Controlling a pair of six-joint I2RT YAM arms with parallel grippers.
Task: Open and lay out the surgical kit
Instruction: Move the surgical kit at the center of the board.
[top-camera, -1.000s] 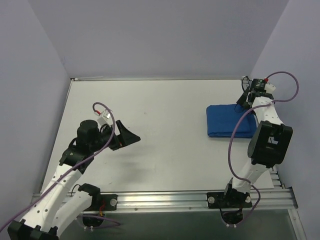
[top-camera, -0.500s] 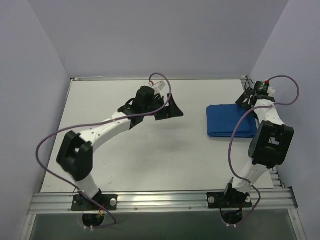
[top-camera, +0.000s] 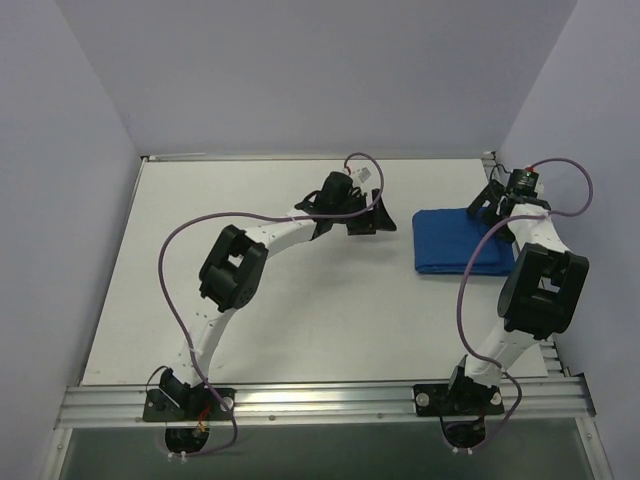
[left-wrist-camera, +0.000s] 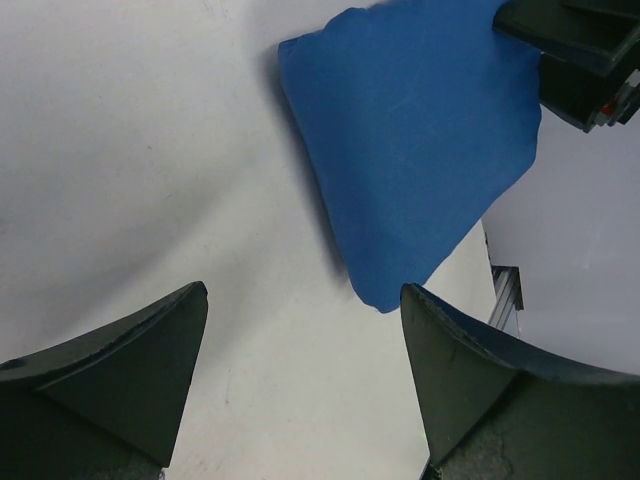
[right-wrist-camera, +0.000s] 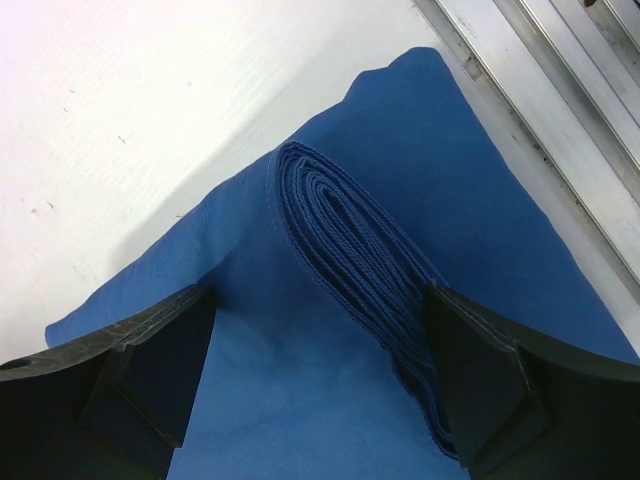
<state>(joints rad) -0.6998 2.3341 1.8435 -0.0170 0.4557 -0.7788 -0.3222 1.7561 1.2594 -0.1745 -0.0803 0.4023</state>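
Observation:
The surgical kit (top-camera: 455, 242) is a folded royal-blue cloth bundle lying flat at the right side of the white table; no instruments show. My left gripper (top-camera: 386, 216) hovers just left of its far left corner, open and empty. In the left wrist view the bundle (left-wrist-camera: 410, 130) lies ahead of the left gripper (left-wrist-camera: 302, 292). My right gripper (top-camera: 486, 206) hangs over the bundle's far right corner, open. In the right wrist view the right gripper (right-wrist-camera: 318, 293) straddles the stacked folded edges (right-wrist-camera: 350, 260) of the cloth without closing on them.
An aluminium rail (right-wrist-camera: 560, 70) runs along the table's right edge, close beside the bundle. Lavender walls enclose the table on the left, back and right. Another rail (top-camera: 330, 400) carries both arm bases at the front.
My left arm has swung from the front left across the table to just left of the bundle. The right gripper has hardly moved. The bundle has not moved.

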